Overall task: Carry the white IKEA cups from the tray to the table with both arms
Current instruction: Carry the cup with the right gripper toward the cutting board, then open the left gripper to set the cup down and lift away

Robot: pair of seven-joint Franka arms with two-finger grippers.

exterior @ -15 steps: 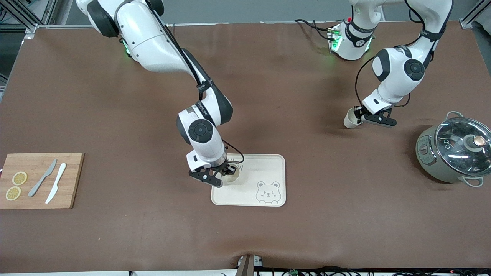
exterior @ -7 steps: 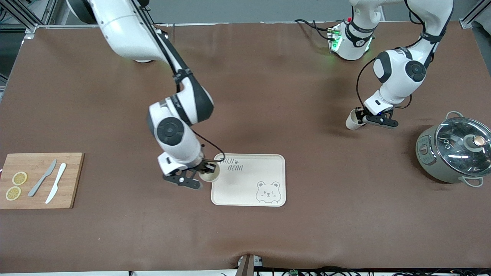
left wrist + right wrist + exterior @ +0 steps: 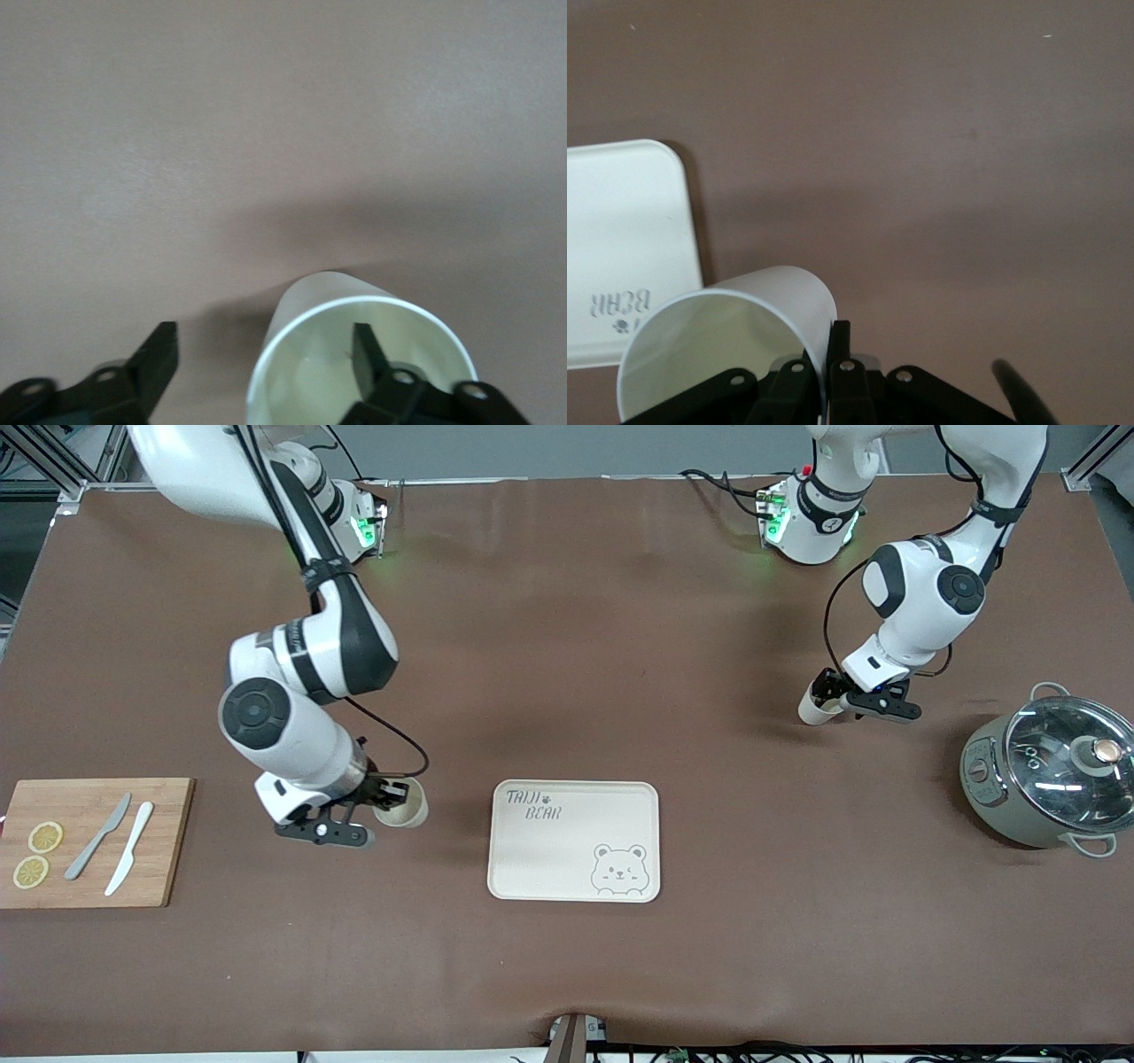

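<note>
My right gripper (image 3: 383,802) is shut on the wall of a white cup (image 3: 406,808), one finger inside and one outside. It holds the cup over the brown table beside the bear-printed tray (image 3: 574,841), toward the right arm's end. In the right wrist view the gripper (image 3: 828,341) pinches the cup (image 3: 735,328) and a tray corner (image 3: 620,239) shows. My left gripper (image 3: 833,695) is open at the second white cup (image 3: 812,708), which is low at the table near the left arm's end. In the left wrist view the gripper (image 3: 264,341) has one finger (image 3: 365,347) inside this cup (image 3: 328,310) and the other finger clear of its wall.
A wooden cutting board (image 3: 164,841) with lemon slices (image 3: 37,855) and two knives (image 3: 115,846) lies at the right arm's end. A grey pot with a glass lid (image 3: 1054,771) stands at the left arm's end.
My right arm has carried its cup off the tray and toward the cutting board's end of the table. My left gripper and its cup have barely moved.
</note>
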